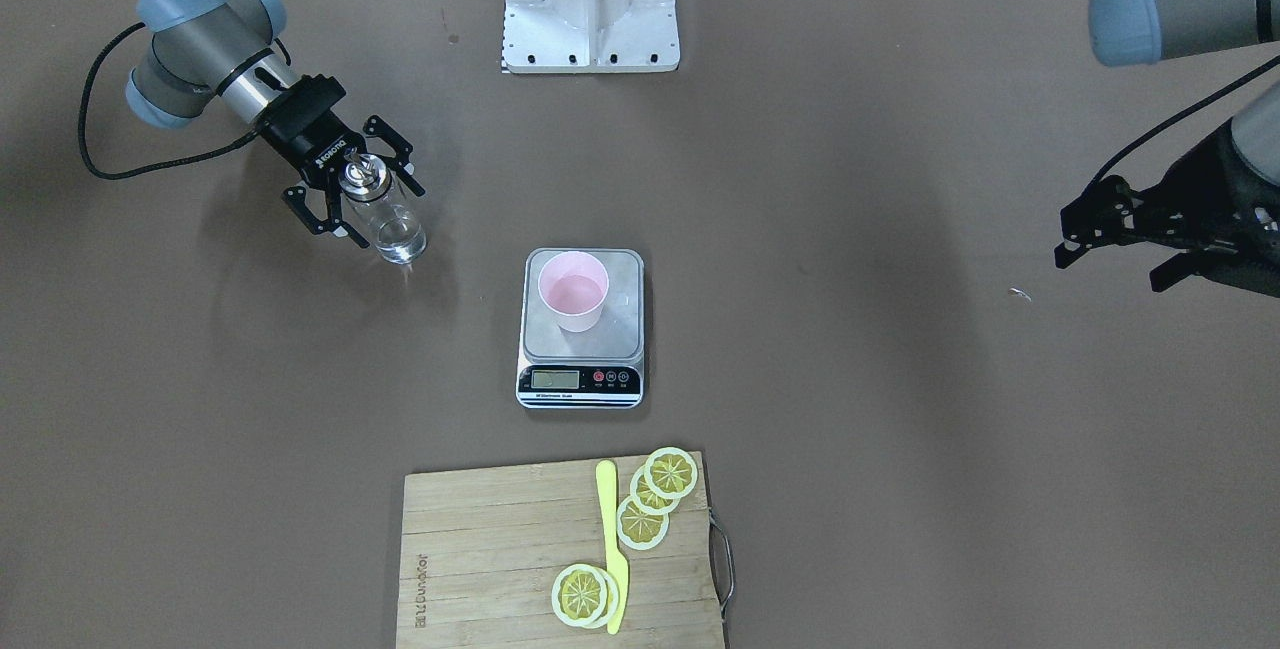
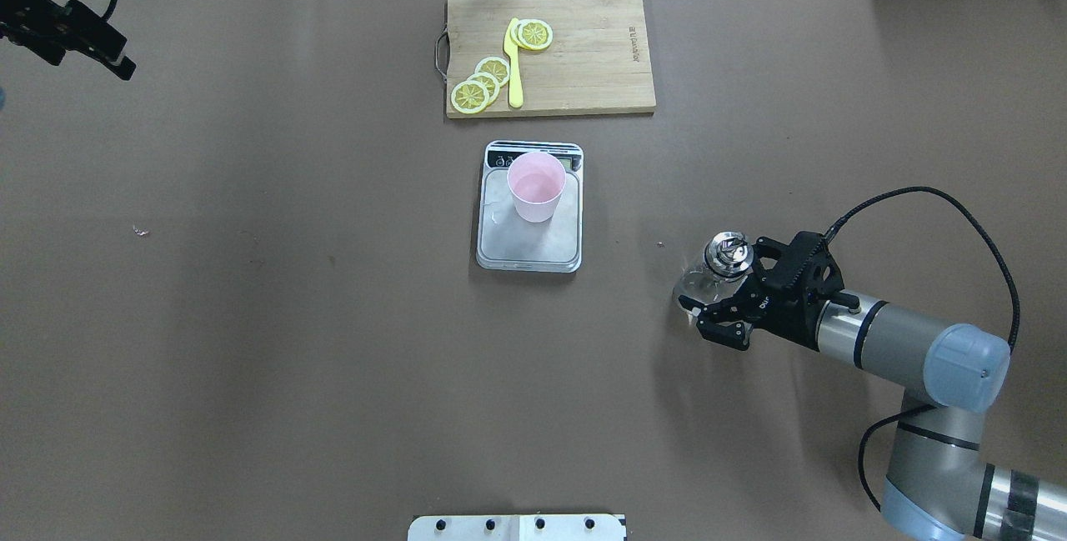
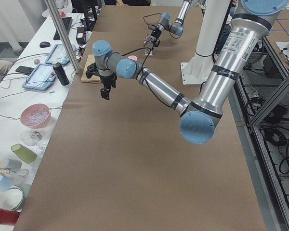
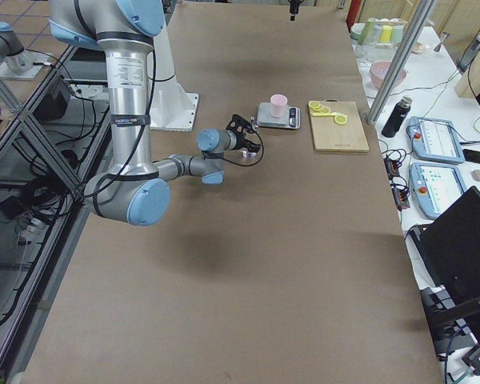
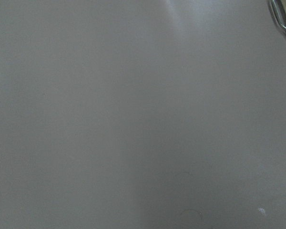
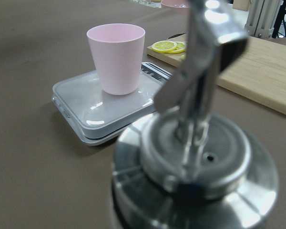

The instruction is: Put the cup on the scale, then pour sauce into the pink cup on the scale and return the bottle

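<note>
The pale pink cup stands upright on the steel platform of the scale, which sits mid-table; both also show in the overhead view, the cup on the scale. The clear glass bottle with a silver spout stands on the table to the robot's right of the scale. My right gripper is open, its fingers spread on either side of the bottle. The right wrist view shows the bottle's collar close up. The sauce is barely visible. My left gripper is open and empty, far to the left.
A wooden cutting board with lemon slices and a yellow knife lies beyond the scale. The robot's white base mount is at the near edge. The left wrist view shows brown table surface and the cutting board's handle at the top right corner.
</note>
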### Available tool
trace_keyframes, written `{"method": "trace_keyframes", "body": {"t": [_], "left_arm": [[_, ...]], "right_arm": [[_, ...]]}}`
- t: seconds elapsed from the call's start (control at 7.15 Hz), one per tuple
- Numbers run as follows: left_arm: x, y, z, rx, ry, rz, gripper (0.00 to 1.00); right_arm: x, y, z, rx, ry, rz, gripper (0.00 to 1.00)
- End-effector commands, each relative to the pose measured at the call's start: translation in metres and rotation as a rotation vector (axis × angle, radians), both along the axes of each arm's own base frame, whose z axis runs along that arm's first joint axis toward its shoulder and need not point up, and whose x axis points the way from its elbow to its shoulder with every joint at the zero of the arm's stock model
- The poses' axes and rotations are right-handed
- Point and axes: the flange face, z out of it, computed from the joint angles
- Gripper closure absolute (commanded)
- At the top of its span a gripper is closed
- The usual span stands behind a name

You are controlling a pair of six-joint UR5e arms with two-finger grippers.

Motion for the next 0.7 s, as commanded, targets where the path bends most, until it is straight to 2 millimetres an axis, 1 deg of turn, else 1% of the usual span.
{"method": "trace_keyframes", "body": {"t": [0.0, 0.14, 0.28, 0.56], "left_arm": [[0.0, 0.0, 0.0, 0.0, 0.0, 0.0, 0.02], [0.0, 0.0, 0.0, 0.0, 0.0, 0.0, 0.02], [0.0, 0.0, 0.0, 0.0, 0.0, 0.0, 0.02], [0.0, 0.0, 0.0, 0.0, 0.0, 0.0, 0.02]], "right_arm": [[-0.0016, 0.0017, -0.0007, 0.003, -0.004, -0.003, 0.01], [-0.0034, 0.0008, 0.0043, 0.0, 0.004, -0.001, 0.01], [-0.005, -0.0003, 0.002, 0.002, 0.0, 0.004, 0.01], [-0.0052, -0.0012, 0.0042, 0.0, 0.005, 0.011, 0.02]]}}
